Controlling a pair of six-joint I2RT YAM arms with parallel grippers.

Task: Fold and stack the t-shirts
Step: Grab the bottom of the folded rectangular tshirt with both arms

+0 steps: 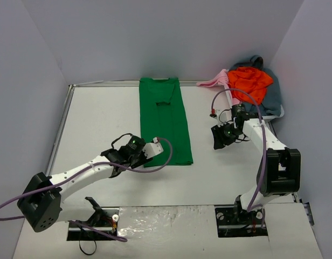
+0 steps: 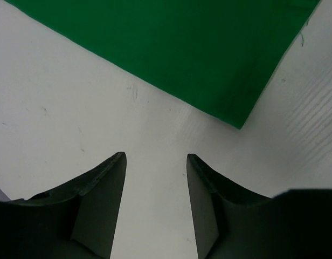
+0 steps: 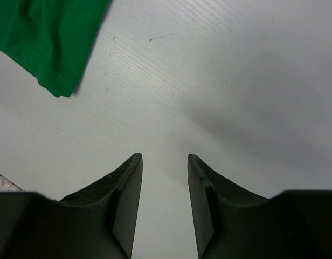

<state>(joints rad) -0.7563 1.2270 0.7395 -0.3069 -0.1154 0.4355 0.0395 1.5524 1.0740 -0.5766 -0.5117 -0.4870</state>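
Lying long and flat, the green t-shirt (image 1: 166, 124) looks soft and floppy, so its near corners seem best to pinch. The left claw (image 2: 155, 157) and right claw (image 3: 164, 156) sit half open, holding nothing.

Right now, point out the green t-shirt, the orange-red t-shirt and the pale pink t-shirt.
green t-shirt (image 1: 165, 124): top external view, middle of the long folded strip.
orange-red t-shirt (image 1: 250, 81): top external view, its crumpled middle.
pale pink t-shirt (image 1: 213, 82): top external view, the end sticking out to the left.
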